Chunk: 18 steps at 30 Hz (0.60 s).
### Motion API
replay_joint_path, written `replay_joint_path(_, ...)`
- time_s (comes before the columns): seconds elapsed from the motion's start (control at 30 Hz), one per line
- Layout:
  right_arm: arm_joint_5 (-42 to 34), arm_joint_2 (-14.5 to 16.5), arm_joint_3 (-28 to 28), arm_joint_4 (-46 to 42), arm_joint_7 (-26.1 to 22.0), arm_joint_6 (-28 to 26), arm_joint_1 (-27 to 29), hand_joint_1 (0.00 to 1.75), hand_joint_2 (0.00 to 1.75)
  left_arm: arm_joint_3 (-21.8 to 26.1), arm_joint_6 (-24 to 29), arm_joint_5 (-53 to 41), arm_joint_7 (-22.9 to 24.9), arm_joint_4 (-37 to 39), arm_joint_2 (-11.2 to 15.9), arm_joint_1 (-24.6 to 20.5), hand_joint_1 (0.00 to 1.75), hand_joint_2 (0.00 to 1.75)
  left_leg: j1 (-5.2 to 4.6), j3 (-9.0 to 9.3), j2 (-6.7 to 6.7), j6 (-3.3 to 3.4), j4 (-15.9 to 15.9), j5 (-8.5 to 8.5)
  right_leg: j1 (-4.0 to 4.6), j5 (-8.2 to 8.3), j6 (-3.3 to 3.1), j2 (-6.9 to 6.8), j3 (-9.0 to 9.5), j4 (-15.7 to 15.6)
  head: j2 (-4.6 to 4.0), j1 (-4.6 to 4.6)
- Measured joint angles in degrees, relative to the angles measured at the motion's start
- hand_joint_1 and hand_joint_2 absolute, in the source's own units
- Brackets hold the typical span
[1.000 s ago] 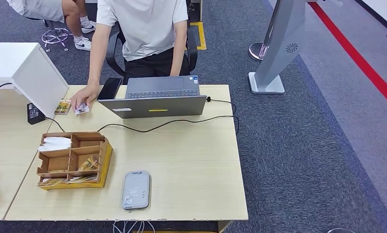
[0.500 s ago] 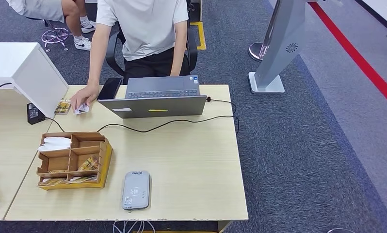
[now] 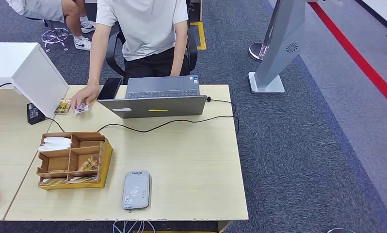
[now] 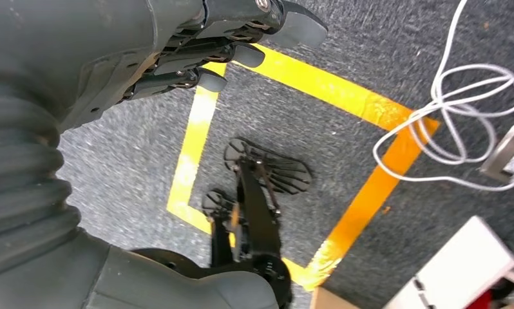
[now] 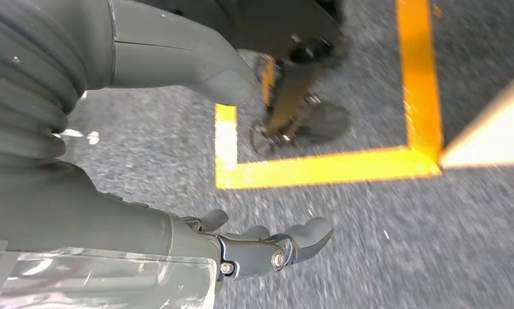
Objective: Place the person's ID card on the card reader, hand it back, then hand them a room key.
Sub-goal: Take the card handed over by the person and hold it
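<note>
Grey-blue carpet surrounds a pale wooden tabletop [image 3: 191, 165] in the head view. At its far edge a seated person's hand [image 3: 83, 97] rests on a small white ID card [image 3: 82, 108], just beside a dark phone [image 3: 109, 88] and an open grey laptop [image 3: 157, 99]. The card reader [image 3: 136, 190], grey and flat, lies near the tabletop's near edge, well apart from the card. A compartmented wooden tray [image 3: 74, 160] sits to its left, holding white and yellowish cards that may be the room keys, though I cannot tell. A black cable [image 3: 172, 121] crosses the tabletop between laptop and reader.

From the left wrist view, the left hand [image 4: 196, 51] hangs over the carpet beside yellow floor tape, fingers loosely extended and holding nothing. A loose white cord [image 4: 447, 122] lies on the floor nearby.

From the right wrist view, the right hand [image 5: 254, 248] also hangs low above the carpet, fingers apart and empty.

Judging from this, the handover has not begun. The card lies flat under the person's hand, so a reach could bump their fingers or slide the thin card instead of lifting it. Coming across, an arm could snag the cable or knock the tray, and the laptop lid crowds the approach.
</note>
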Motion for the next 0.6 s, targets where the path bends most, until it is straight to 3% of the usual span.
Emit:
replay_joint_path(0.1,0.25,0.88,-1.77,-0.70,-0.65,-1.97,-0.10,0.00,1.31,4.06,0.98,-1.80,-0.93,-0.58,-1.15,-0.89,0.00,1.75,0.00,0.00,0.00,0.00,0.00,0.00,0.01,0.00,0.00,0.00,0.01,0.00,0.00,0.01)
replay_joint_path(0.13,0.33,1.13,-2.41,-0.93,-0.81,-2.07,-0.11,0.00,1.75,5.43,1.21,-2.22,-1.55,-0.57,-1.33,-1.22,0.00,1.75,0.00,0.01,0.00,0.00,0.00,0.00,0.02,0.01,-0.01,0.00,0.00,0.00,0.00,0.00)
replay_joint_path(0.37,1.47,2.30,-6.69,-2.78,-1.23,1.92,0.62,0.00,1.75,11.96,-1.21,-0.68,-8.02,-5.57,-3.06,-2.76,0.00,1.75,0.01,0.02,0.01,-0.02,0.00,0.01,0.03,0.00,-0.01,0.01,0.00,0.01,0.00,-0.01)
replay_joint_path(0.6,4.42,3.22,-10.88,-4.19,-1.11,4.63,1.03,0.00,1.75,12.84,-1.53,6.03,-11.47,-16.50,-5.27,-2.30,0.00,1.75,0.02,0.01,0.01,-0.01,0.00,0.01,0.02,0.00,-0.01,0.01,0.00,0.01,0.00,0.01)
